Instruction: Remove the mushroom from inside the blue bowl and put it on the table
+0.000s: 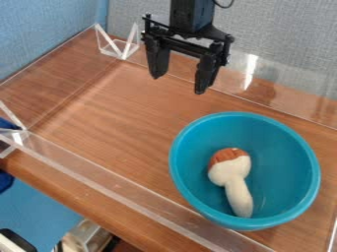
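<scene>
A black robot gripper [183,71] hangs at twelve o'clock, jaws wide and empty. The cream-stemmed, orange-capped toy mushroom [232,178] lies inside the glossy turquoise plastic bowl [194,142] at five o'clock (untouched) on the reddish-brown wooden table [99,103]. Approach seems pending: travel over, then descend.

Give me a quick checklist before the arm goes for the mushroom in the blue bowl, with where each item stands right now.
1. Gripper open: ok, jaws spread and empty.
2. Mushroom visible and unobstructed: ok, lying on its side inside the blue bowl.
3. Gripper above the mushroom: not ok, it hangs over bare table, up and left of the bowl in the picture.
4. Gripper pointing down: ok.
5. Free table space for placing: ok, wood beside the bowl is bare.
6. Bowl's clearance from the acrylic wall: cannot tell from this one view.
</scene>
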Robot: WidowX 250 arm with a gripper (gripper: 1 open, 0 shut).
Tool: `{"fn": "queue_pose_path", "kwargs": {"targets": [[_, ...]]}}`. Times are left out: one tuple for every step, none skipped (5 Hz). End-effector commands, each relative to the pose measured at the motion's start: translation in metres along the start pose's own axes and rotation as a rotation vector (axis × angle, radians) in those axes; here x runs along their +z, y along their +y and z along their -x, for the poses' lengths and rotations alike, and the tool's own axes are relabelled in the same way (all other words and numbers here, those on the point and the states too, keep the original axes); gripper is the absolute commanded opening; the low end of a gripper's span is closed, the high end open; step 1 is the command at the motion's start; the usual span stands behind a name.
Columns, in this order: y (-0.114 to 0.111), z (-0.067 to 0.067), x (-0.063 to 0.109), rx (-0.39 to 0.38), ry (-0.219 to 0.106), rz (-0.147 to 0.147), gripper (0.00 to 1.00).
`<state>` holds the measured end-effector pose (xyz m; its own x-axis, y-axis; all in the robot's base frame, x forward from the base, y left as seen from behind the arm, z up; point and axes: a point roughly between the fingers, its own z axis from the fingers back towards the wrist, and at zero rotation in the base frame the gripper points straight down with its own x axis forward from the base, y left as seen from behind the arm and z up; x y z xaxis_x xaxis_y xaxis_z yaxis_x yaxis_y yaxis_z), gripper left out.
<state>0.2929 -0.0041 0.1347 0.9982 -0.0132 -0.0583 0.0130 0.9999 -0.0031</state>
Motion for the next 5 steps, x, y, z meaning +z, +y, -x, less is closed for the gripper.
{"fn": "queue_pose_path", "kwargs": {"targets": [[0.0, 0.0, -0.011, -0.024, 0.011, 0.003, 1.0], [-0.02, 0.011, -0.015, 0.038, 0.003, 0.027, 1.0], [-0.043, 0.02, -0.013, 0.089, -0.026, 0.044, 1.0], [-0.069, 0.022, -0.012, 0.101, -0.049, 0.047, 1.0], [-0.09, 0.026, -0.014, 0.111, -0.078, 0.049, 1.0]]}}
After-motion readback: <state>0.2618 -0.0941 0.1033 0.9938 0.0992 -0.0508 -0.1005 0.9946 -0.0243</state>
